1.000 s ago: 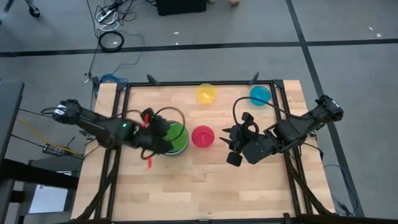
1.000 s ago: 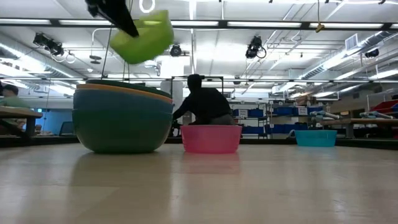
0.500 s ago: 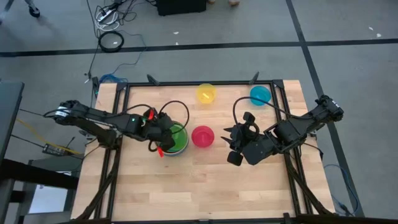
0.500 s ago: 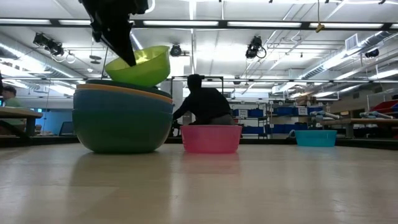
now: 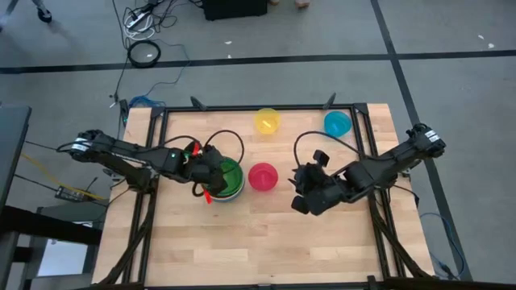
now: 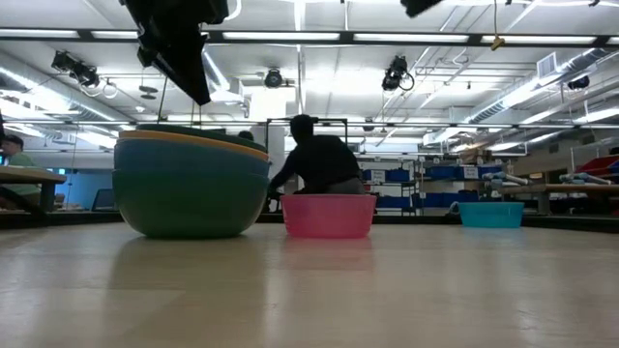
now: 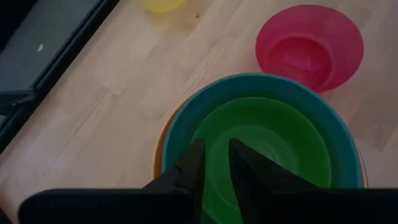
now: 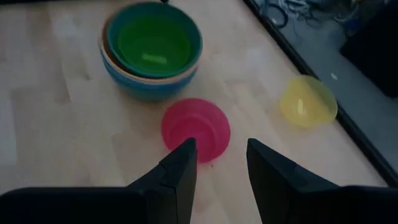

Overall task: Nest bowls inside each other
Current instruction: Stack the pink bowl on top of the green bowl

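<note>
While the lime bowl (image 7: 264, 144) sits nested in the stack (image 5: 228, 179), the left gripper (image 7: 214, 163) hovers over its rim, fingers slightly parted, empty. The right gripper (image 8: 221, 163), fingers apart, hangs near the pink bowl (image 8: 196, 129).

A large open lab or workshop hall: exposed ducts and strip lights (image 6: 290, 37) run under a high ceiling, shelving racks (image 6: 464, 179) line the back, a person (image 6: 314, 159) works at a far bench, and cables (image 5: 145, 20) trail over grey floor beside the wooden desk (image 5: 258, 234).
</note>
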Controlling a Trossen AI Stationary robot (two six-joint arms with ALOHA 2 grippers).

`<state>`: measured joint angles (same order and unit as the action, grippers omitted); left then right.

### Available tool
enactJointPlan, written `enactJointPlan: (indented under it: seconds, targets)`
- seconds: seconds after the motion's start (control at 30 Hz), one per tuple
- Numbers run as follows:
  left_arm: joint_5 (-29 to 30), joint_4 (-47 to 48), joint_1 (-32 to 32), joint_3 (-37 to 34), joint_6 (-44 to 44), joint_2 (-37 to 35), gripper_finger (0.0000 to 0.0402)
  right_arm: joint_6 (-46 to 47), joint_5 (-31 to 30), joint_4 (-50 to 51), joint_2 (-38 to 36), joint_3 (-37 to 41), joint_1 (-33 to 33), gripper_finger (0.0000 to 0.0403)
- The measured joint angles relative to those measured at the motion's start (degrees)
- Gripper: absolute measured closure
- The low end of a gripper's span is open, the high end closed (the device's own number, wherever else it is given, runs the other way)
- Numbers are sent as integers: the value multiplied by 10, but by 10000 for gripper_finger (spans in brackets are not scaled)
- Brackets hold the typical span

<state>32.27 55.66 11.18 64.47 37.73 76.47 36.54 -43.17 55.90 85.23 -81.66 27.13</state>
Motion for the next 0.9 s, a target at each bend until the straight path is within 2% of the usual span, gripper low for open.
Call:
enactJointPlan:
  seconds: [0.1, 0.2, 0.33, 0.47, 0.63, 0.73, 0.9]
  targets:
    - [0, 2, 2, 4, -16, 0, 319, 0, 19, -12, 0, 33, -10, 275]
    - [0, 1, 9, 16, -42, 0, 319, -15, 55, -68, 0, 81, -29, 275]
    - [1, 7, 18, 43, -76, 0, 319, -85, 118, -223, 0, 159, -66, 275]
    - [2, 52, 28, 85, -88, 0, 320, -165, 195, -374, 0, 216, -112, 276]
    - [2, 106, 49, 147, -86, 0, 320, -250, 318, -475, 0, 251, -164, 277]
    - [2, 126, 62, 182, -86, 0, 320, -302, 355, -499, 0, 267, -181, 277]
    - [6, 133, 79, 215, -87, -1, 320, -394, 361, -485, 0, 280, -186, 278]
